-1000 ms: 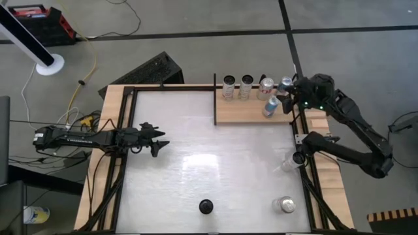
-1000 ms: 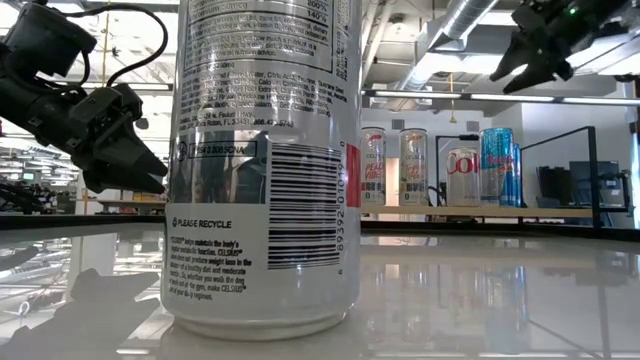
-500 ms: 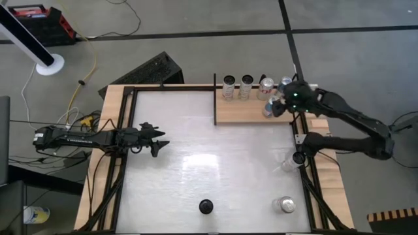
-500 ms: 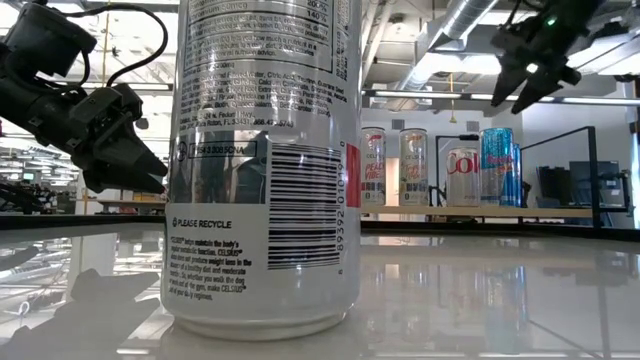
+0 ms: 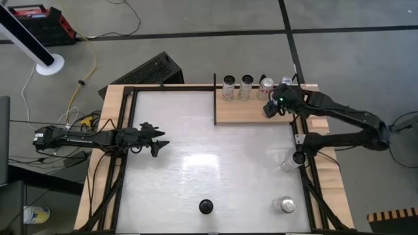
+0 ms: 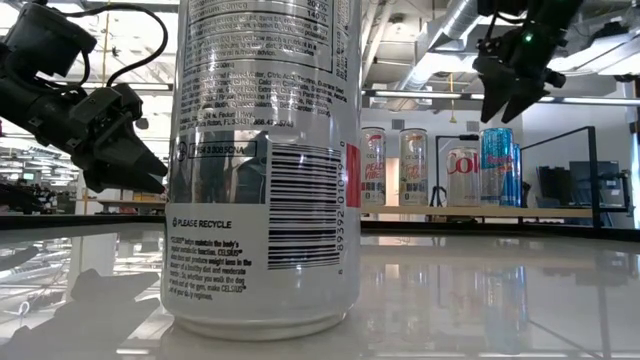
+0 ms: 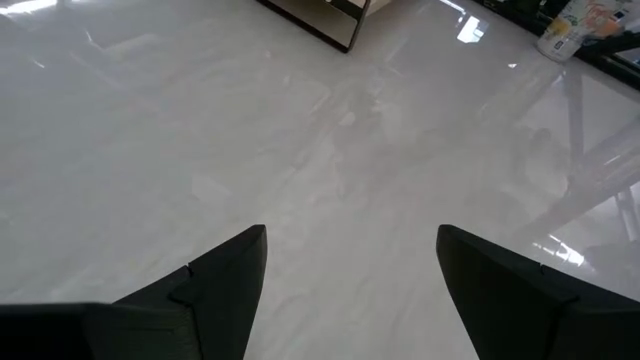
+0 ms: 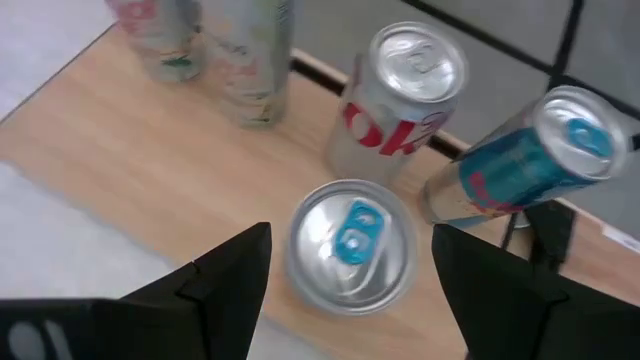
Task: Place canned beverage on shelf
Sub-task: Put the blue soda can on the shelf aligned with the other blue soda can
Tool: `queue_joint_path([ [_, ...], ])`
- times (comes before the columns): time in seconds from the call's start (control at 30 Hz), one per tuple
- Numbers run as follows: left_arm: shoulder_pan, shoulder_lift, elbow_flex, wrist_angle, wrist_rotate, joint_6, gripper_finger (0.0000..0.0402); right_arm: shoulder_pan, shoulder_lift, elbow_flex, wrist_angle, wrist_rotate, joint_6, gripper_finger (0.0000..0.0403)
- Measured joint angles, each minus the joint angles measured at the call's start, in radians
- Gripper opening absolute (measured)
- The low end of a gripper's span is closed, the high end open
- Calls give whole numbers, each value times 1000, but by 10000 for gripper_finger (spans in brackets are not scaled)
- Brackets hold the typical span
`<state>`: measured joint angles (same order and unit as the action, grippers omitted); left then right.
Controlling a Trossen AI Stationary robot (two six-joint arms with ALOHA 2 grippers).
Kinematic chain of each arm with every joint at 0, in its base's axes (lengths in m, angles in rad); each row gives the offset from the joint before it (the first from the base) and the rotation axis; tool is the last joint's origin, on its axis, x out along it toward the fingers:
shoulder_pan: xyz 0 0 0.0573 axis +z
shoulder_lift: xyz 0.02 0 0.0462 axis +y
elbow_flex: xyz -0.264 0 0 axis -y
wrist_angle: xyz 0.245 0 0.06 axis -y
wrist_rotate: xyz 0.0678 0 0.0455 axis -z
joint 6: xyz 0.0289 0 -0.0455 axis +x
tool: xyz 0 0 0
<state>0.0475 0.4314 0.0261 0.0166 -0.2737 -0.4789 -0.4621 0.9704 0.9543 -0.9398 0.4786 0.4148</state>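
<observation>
Where wood-grain shelf [image 5: 251,112] lies, cylindrical cans [image 8: 352,243] (shiny aluminium) stand.

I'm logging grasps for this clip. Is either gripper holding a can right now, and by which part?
Neither. The right gripper hangs open above a blue-tabbed can on the shelf, fingers clear of it. The left gripper is open over bare table.

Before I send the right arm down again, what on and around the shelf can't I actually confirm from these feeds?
- High view: the right gripper covers the can below it; its place on the shelf is hidden there.
- Right wrist view: that can shows only its top; its label is hidden.
- Low view: a big can up close blocks the shelf's left end.
- Left wrist view: mostly bare tabletop past the left gripper.
</observation>
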Motion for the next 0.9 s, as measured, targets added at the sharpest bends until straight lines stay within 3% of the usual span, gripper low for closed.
queue_joint_path([
  [0.53,0,0,0,0,1,0,277,8,67,-1,2,20,-57,303],
  [0.9,0,0,0,0,3,0,277,-40,64,-1,-1,3,-84,344],
])
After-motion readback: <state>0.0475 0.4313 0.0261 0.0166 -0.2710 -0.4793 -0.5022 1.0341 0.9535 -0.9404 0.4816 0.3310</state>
